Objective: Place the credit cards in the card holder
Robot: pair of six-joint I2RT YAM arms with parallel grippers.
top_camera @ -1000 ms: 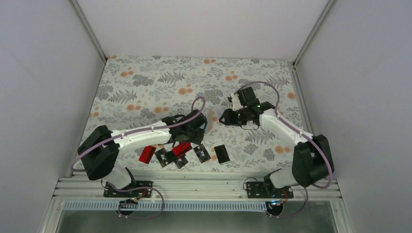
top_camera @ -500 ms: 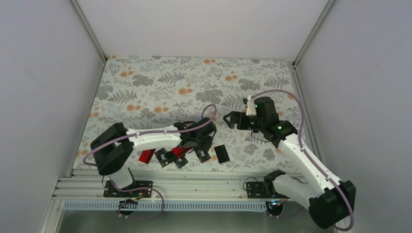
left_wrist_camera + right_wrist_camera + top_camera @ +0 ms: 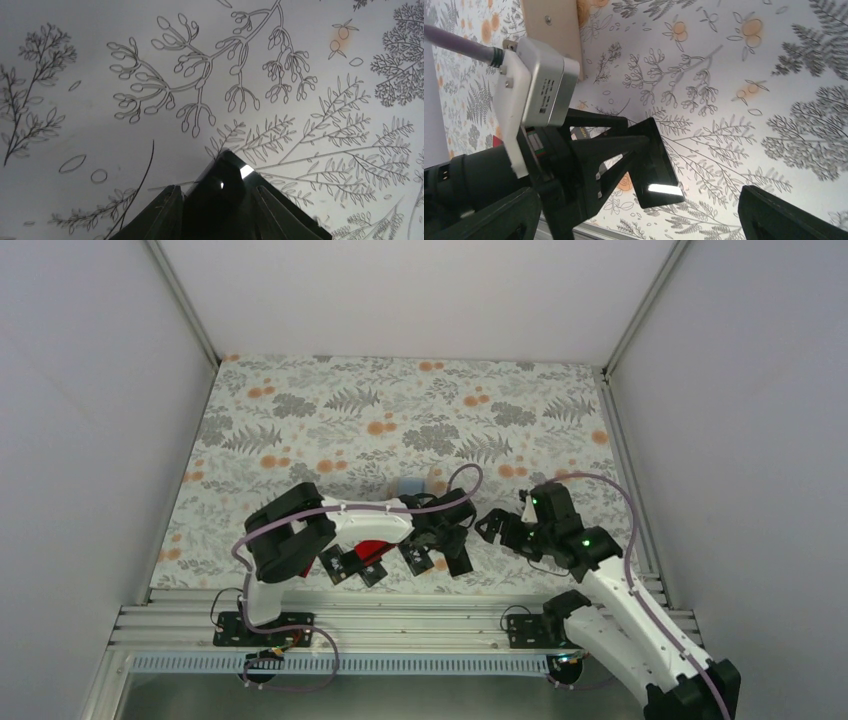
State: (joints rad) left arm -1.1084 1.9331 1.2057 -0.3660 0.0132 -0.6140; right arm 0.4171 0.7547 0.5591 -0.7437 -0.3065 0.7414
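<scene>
Reaches for 1 black card (image 3: pixel 225 180) with the part-closed left tool (image 3: pixel 218 202), near centre. Has swung the right tool (image 3: pixel 492 526) in beside it, spread wide, empty. Leaves the card holder (image 3: pixel 408 486) just beyond; suggests a handover.

Top camera looks down on the whole desk (image 3: pixel 300 410) from its near edge; both wrist cameras sit close, sharing one card (image 3: pixel 659 167).
</scene>
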